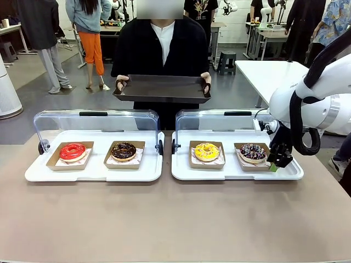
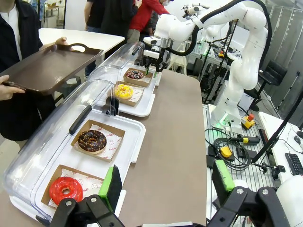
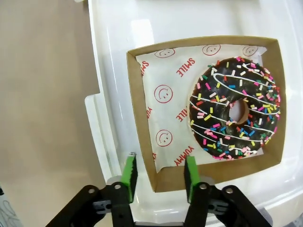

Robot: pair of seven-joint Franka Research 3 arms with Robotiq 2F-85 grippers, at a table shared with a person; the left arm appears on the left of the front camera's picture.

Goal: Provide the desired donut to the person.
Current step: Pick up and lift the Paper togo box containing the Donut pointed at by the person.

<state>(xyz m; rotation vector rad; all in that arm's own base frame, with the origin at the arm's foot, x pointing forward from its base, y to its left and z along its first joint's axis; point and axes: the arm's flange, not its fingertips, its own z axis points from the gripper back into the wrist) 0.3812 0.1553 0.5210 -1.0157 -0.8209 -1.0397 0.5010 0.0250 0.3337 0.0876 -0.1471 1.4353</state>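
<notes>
1. Near: left gripper (image 2: 166, 181) hangs spread wide, empty.
2. Then right gripper (image 3: 159, 163), half-spread, straddles the wall of the card tray (image 3: 132, 118), not pinching.
3. The sprinkled donut (image 3: 213, 118) (rightmost) looks light, icing soft: grip the card, not it.
4. Far: person (image 1: 162, 44) holding a serving tray (image 1: 162, 87).

Mid-frame on the table (image 1: 175, 219), the left tray (image 1: 34, 174) and right tray (image 1: 184, 174) each hold two boxed donuts (image 1: 124, 151); the person (image 1: 140, 49) stands behind them, upper centre.

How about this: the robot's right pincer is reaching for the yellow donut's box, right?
No, not the yellow one. The right wrist view shows the right pincer astride the wall of the box holding the chocolate sprinkle donut.
</notes>
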